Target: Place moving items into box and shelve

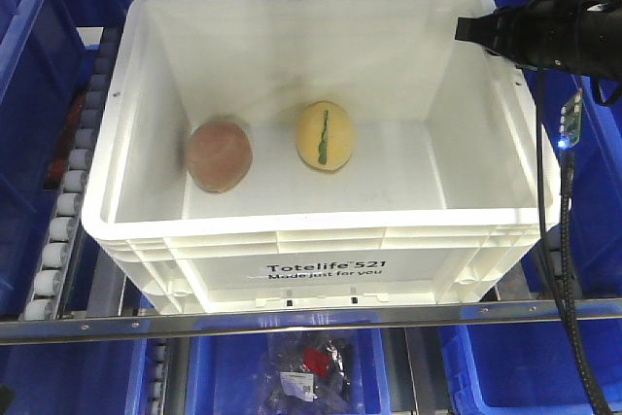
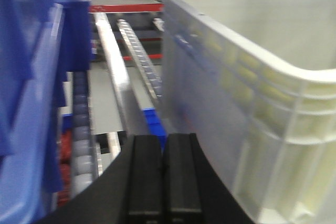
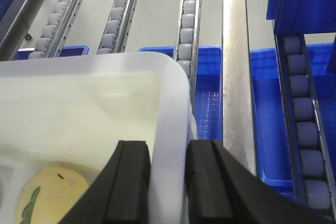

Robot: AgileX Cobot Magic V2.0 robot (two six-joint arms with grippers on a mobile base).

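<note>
While the white tote [image 1: 321, 269] sits on the roller lanes [image 1: 73, 191] of the shelf, both moving items lie on its floor. The pinkish-brown ball [image 1: 220, 155] rests left of centre, and the pale yellow egg shape [image 1: 326, 135] with its green stripe lies just beside it to the right, apart from it and nearer the back wall. Black print on the tote's front wall reads "Totelife 521 Made just for you".

Blue bins [image 1: 24, 65] flank the tote on both sides, and another blue bin [image 1: 282, 371] on the level below holds a clear bag with something red and black inside; its contents are too small to make out.

The right gripper [image 3: 168, 182] is clamped on the tote's right wall near the far corner, one finger inside and one outside, with the wall pinched between them. In its wrist view only a cut-off part of the egg shows at the lower left. From the front view this arm [image 1: 544, 31] appears as a dark mass at the tote's upper right rim.

The left gripper [image 2: 164, 174] has its fingers pressed together with nothing between them, short of the tote's near left corner; the front view does not show it. That wrist view is blurred.
</note>
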